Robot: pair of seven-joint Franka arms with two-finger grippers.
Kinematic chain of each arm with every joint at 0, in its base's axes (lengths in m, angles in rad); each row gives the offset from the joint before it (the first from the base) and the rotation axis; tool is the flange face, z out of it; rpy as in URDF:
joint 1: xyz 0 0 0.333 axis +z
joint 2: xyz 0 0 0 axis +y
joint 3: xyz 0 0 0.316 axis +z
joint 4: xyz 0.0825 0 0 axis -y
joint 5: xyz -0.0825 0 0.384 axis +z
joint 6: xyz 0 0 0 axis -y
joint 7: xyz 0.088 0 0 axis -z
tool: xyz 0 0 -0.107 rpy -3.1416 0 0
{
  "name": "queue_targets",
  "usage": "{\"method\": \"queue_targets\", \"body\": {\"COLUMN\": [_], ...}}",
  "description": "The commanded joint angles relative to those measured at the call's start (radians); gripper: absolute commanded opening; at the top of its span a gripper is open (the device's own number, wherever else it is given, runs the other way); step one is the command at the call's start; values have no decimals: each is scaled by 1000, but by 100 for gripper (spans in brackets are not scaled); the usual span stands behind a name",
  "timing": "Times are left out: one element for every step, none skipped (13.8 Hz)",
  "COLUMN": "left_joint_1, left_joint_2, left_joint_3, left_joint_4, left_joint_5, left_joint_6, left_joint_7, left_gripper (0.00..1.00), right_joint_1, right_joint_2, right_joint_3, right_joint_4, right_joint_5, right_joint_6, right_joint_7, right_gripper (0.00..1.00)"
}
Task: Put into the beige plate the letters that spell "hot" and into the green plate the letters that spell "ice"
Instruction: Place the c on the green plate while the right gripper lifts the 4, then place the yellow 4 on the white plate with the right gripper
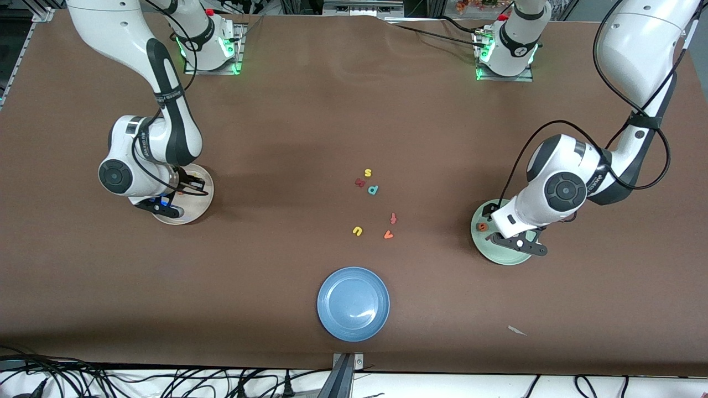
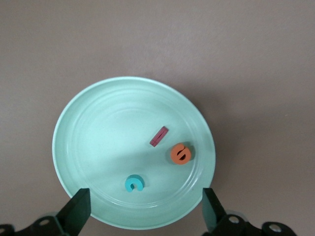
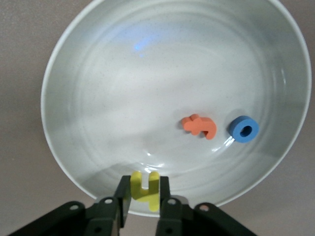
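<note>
Six stray letters (image 1: pixel 374 207) lie mid-frame above the blue plate (image 1: pixel 353 303), clear of both arms. At centre left the right gripper (image 3: pixel 143 202) clenches the yellow "h" (image 3: pixel 145 189) over the beige plate (image 3: pixel 123 98) — orange "t" (image 3: pixel 199 126) and blue "o" (image 3: pixel 243 129) lie inside. At centre right the left gripper (image 2: pixel 145 209), fingers spread and empty, hangs over the green plate (image 2: pixel 98 132) holding maroon "i" (image 2: pixel 159 136), orange "e" (image 2: pixel 180 154) and teal "c" (image 2: pixel 134 183).

We are seeing the pale green plate (image 2: pixel 88 123) sitting at the left arm's end of the table, holding the maroon "i" (image 2: pixel 159 136), orange "e" (image 2: pixel 180 154) and teal "c" (image 2: pixel 134 184), all lying flat and apart. The beige plate (image 3: pixel 123 73) is holding the orange "t" (image 3: pixel 199 126) and blue "o" (image 3: pixel 243 129) lying flat, while the yellow "h" (image 3: pixel 145 189) is standing between the right gripper's (image 3: pixel 143 206) fingers.
</note>
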Motion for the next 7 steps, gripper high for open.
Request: {"method": "queue_targets", "body": {"left_joint_1": [-1,-1,0,2,2,-4,-3], "left_joint_2": [-87,-108,-119,-139,-145,-144,-144], "left_joint_3": [-37,-42,-48,-72,-89,-98,-106], "left_joint_4": [-1,18,37,75,127,176,216], "left_joint_5": [14,14,14,-6,-25,-34,-51], "left_joint_6": [-38,-73,-120,-165,-231,-298,-346], "left_joint_7": [-7,-3,2,4,4,4,7], "left_gripper": [100,100,100,100,100,100,100], "right_joint_1": [-2,-2,-2,-2,0,-2,-2], "right_joint_2": [-38,-61,-78,-93,-95,-95,-95], "right_joint_3": [-6,-18,-32,-47,-67,-84,-99], "right_joint_4": [0,17,53,112,180,256,319], "right_joint_5": [-7,-7,-7,-7,-7,-7,-7], "right_joint_6": [-4,-25,-69,-149,-242,-324,-385], "right_joint_7": [-23,-25,-28,-26,-25,-25,-26], "right_gripper": [100,100,100,100,100,100,100]}}
